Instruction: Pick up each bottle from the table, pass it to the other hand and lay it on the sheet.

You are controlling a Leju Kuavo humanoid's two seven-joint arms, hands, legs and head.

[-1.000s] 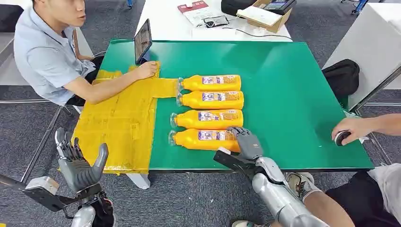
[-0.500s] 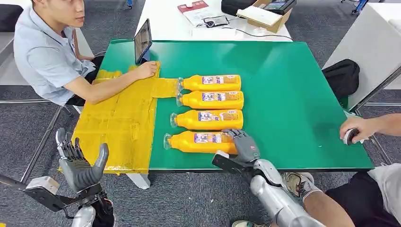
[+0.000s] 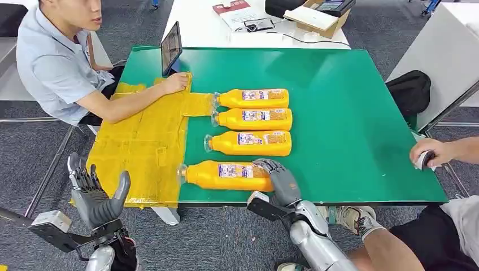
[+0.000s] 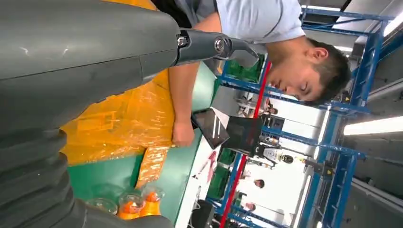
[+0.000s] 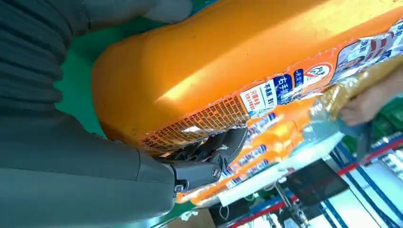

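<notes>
We look down on a green table [image 3: 350,130] and four orange bottles on their sides, caps pointing toward a yellow sheet [image 3: 141,147] spread over the table's left part. Three bottles [image 3: 252,119] lie in a neat row, parallel and close together, near the table's middle. The fourth bottle [image 3: 226,175] is held just off the table nearest us, by the front edge, set further left than the others, so its cap reaches the sheet's border.

Our right hand [image 3: 281,180] grips the base end of this nearest bottle, its dark fingers [image 3: 265,166] curled over the top of it. In the right wrist view the bottle [image 5: 228,66] is close against the hand, its printed label visible, with the thumb [image 5: 209,161] curving around it.

Our left hand [image 3: 96,197] hangs below and in front of the table's left corner, off the table. It holds nothing, with fingers upright and spread and the thumb apart.

A person in a light blue shirt [image 3: 53,65] sits at the table's far left, one hand [image 3: 175,83] pressing the sheet's far corner. A tablet [image 3: 170,48] stands beside that hand. At the right edge, another person's hand [image 3: 432,152] rests on the table holding a small dark object. A black bag [image 3: 408,90] sits beyond the table's right side.
</notes>
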